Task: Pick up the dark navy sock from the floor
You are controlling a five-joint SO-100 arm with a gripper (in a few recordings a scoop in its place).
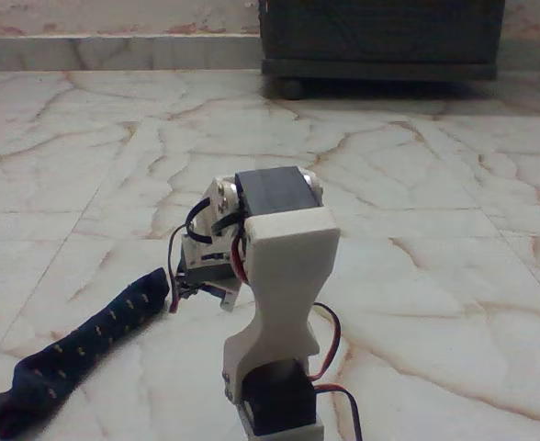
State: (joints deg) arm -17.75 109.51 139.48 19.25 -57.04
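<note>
The dark navy sock [77, 354] lies stretched on the floor [417, 193], running from the bottom left corner up to the right, with small orange-tan flecks along it. My white arm with black servo blocks stands in the foreground and bends down to the left. The gripper [195, 287] hangs well above the floor to the right of the sock's upper right end, not touching it. The arm's own body hides most of the fingers, so how the jaws stand cannot be made out.
A dark cabinet [380, 41] on wheels stands at the back right against the wall. A low marble skirting [114, 50] runs along the back. Red and black cables [330, 363] loop off the arm's right side.
</note>
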